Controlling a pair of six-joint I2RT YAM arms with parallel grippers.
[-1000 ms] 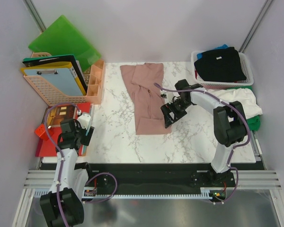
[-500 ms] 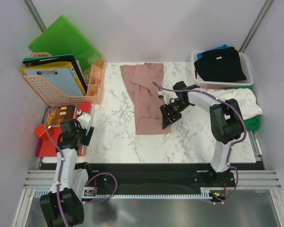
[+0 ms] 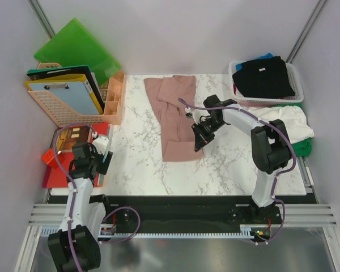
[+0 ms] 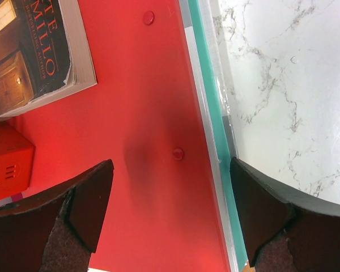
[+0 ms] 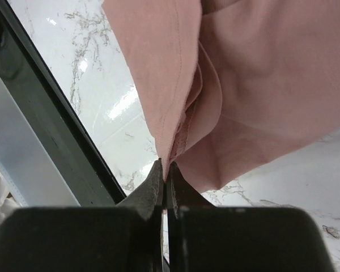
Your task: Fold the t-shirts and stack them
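The pink t-shirt lies lengthwise on the middle of the marble table. The right gripper, spread wide beside it a second ago, has moved in and now pinches the shirt's right edge, holding it slightly off the table. The white basket at the back right holds a black t-shirt over a blue t-shirt. A white t-shirt and a green t-shirt lie heaped beside it. The peach rack on the left holds a clipboard and folders. The left gripper hangs wide open over a red folder, where a book shows "MILLO".
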